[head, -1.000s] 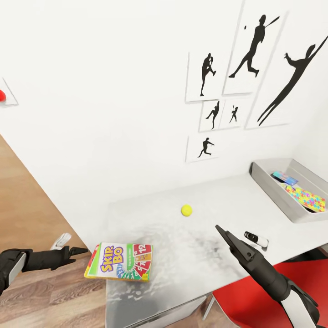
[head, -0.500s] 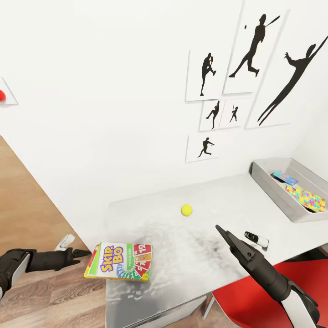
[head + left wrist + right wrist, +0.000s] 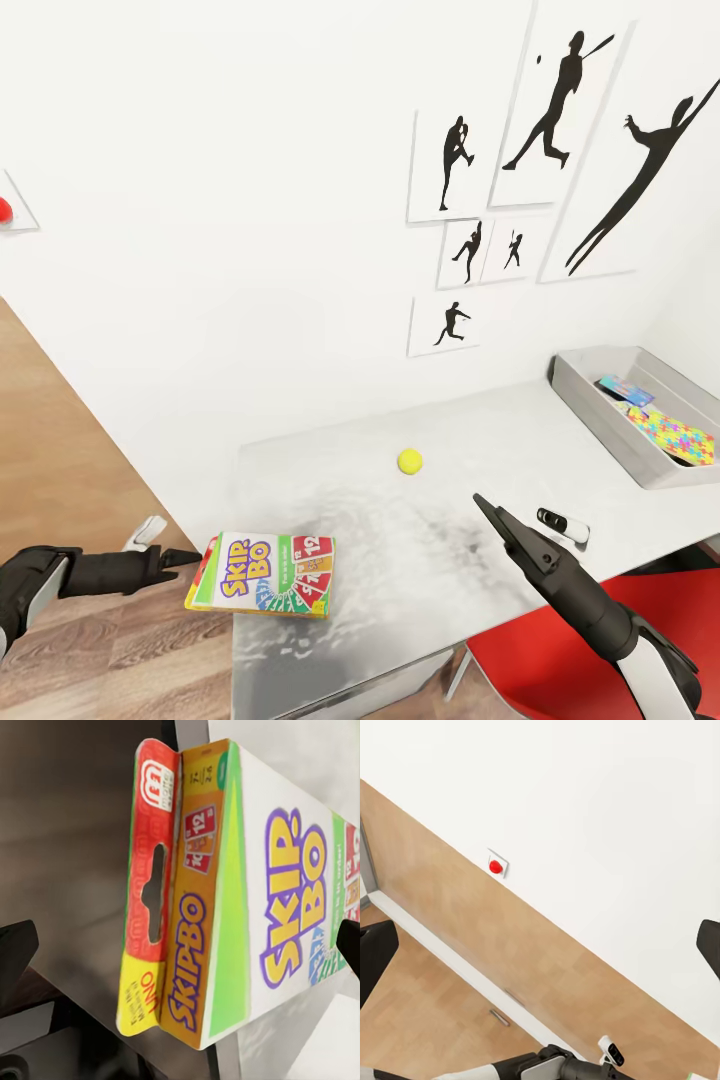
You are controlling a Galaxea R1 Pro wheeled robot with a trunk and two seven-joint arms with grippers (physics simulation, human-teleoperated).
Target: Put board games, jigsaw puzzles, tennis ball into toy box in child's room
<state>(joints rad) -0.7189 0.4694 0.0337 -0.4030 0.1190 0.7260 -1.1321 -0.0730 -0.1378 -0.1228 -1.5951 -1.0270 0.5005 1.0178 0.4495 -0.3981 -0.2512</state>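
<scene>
Left pincer (image 3: 190, 553) crept closer to overhanging SKIP-BO box (image 3: 262, 587).

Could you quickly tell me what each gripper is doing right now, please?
Left gripper: open, at the SKIP-BO box, not gripping.
Right gripper: open, empty.

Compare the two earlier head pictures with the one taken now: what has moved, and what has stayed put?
The left gripper has crept forward toward the end of the SKIP-BO box, its tip now almost at the box's overhanging edge; its fingers stand open either side of that end, nothing gripped yet. The right gripper, tennis ball, toy box and table are unchanged.
</scene>
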